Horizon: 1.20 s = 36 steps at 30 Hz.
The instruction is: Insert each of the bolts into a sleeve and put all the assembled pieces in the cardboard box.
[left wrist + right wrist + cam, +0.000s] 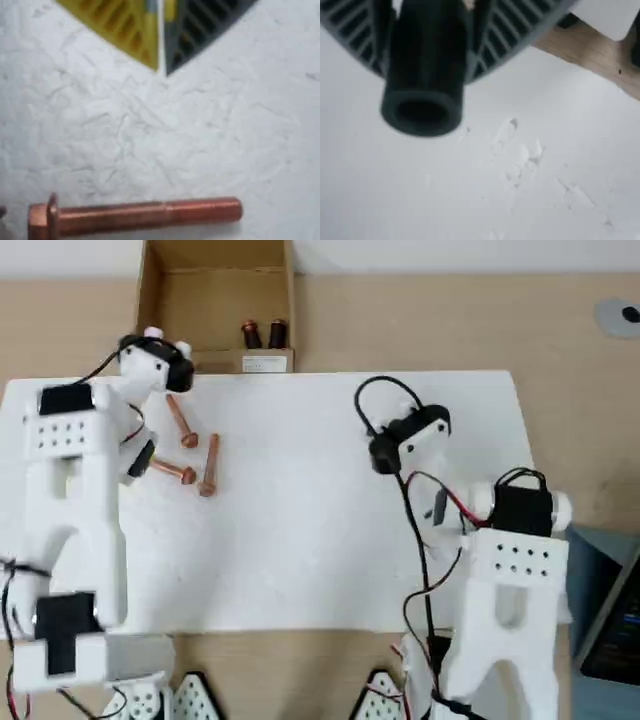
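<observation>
Beyond both jaws, cardboard box (150, 300) with two assembled pieces (264, 335); black sleeve (422, 75) clamped in the right jaws, well apart from three loose bolts (182, 422) lying flat beside the closed, empty left jaws, nearest bolt (145, 215) lengthwise across their seam.

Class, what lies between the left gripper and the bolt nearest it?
The stretch is bare: the left wrist view shows plain white sheet between the left gripper and the bolt.
</observation>
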Available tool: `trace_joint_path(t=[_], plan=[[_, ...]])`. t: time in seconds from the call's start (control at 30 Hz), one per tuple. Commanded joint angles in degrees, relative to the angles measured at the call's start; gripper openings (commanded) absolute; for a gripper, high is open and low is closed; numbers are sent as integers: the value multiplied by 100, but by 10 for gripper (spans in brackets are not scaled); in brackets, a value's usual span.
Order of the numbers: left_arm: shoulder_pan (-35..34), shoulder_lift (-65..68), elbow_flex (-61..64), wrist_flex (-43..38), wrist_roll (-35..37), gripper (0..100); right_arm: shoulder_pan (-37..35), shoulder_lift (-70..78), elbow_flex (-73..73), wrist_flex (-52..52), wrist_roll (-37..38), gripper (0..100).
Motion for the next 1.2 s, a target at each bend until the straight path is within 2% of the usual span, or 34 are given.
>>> trace_joint_path(t=[0.0, 0.23, 0.3, 0.53, 0.83, 1.0, 1.17], plan=[[88, 321, -765, 229, -818, 7, 75, -171, 22, -167, 44, 10], [79, 664, -738, 308, -2646, 25, 66, -145, 13, -202, 62, 11], [70, 769, -712, 299, -2919, 55, 48, -145, 13, -237, 53, 11], [220, 1218, -730, -299, -3270, 153, 40, -145, 22, -273, 53, 11], [651, 1666, -765, -580, -3376, 154, 40, -145, 22, -273, 62, 11], [651, 2053, -765, -1266, -3385, 153, 40, -145, 22, -273, 62, 11], [624, 2290, -765, -1336, -3613, 153, 40, -145, 22, -273, 62, 11]])
